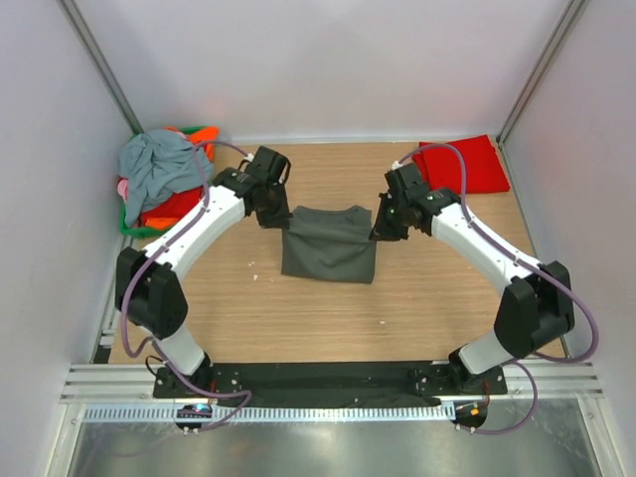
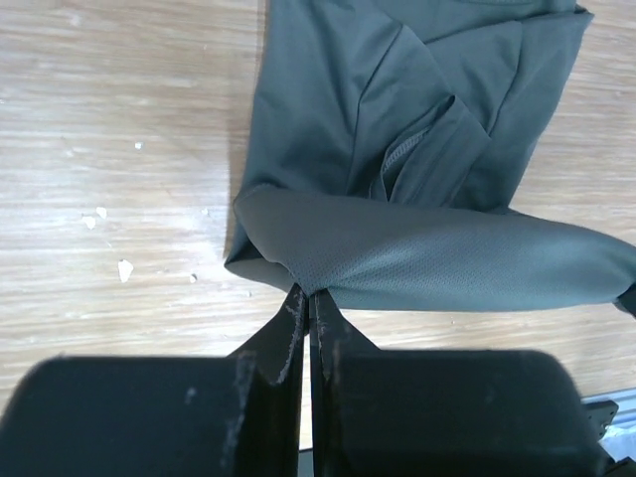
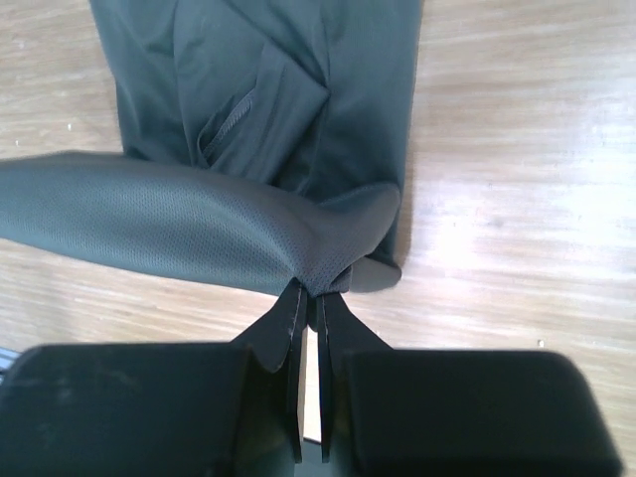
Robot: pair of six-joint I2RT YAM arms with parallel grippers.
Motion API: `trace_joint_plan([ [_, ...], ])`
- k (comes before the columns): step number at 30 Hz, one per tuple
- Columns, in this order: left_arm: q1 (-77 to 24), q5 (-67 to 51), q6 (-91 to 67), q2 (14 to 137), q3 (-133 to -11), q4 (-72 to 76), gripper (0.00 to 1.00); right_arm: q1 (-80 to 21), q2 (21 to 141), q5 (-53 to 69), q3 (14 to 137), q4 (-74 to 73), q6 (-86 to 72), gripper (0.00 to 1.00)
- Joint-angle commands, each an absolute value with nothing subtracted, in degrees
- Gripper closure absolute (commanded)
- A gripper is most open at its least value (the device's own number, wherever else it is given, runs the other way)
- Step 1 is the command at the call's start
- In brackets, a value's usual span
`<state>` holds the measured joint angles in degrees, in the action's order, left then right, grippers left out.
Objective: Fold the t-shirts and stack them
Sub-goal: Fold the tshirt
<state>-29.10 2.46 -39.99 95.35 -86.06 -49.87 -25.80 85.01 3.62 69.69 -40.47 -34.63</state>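
A dark charcoal-grey t-shirt (image 1: 329,245) lies part-folded in the middle of the table. My left gripper (image 1: 281,221) is shut on its near left corner (image 2: 298,268) and my right gripper (image 1: 380,231) is shut on its near right corner (image 3: 333,268). Both hold the near edge lifted above the table, with the cloth stretched between them. The rest of the shirt lies flat on the wood below (image 2: 397,99) (image 3: 268,79). A folded red t-shirt (image 1: 462,164) lies at the far right corner. Blue-grey (image 1: 159,167), red, orange and pink t-shirts are heaped at the far left.
A green plastic basket (image 1: 204,132) holds the heap of shirts at the far left, next to my left arm. White walls close the table on three sides. Small white specks (image 2: 109,243) dot the wood left of the grey shirt.
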Motion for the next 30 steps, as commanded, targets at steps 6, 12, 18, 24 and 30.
trace_joint_plan([
  [6, -22.69, 0.35, -35.16, 112.91, -108.84, -53.35, 0.96, -18.38, 107.95, 7.64, 92.52, -39.64, -28.48, 0.95],
  [12, -17.76, -3.97, -34.80, 137.25, -140.40, -64.32, 0.22, -13.71, 130.68, 9.50, 125.49, -49.74, -24.35, 0.00],
  [18, -17.49, -2.99, -35.51, 124.19, -120.87, -54.84, 0.18, -12.92, 116.75, 10.10, 106.92, -40.19, -25.31, 0.00],
  [24, -17.67, -7.46, -34.81, 113.39, -106.29, -48.26, 0.19, -12.92, 100.39, 13.80, 80.00, -26.64, -27.51, 0.00],
  [30, -18.02, -11.25, -34.72, 110.30, -95.73, -42.81, 0.22, -12.92, 101.77, 19.33, 70.23, -20.57, -27.16, 0.00],
])
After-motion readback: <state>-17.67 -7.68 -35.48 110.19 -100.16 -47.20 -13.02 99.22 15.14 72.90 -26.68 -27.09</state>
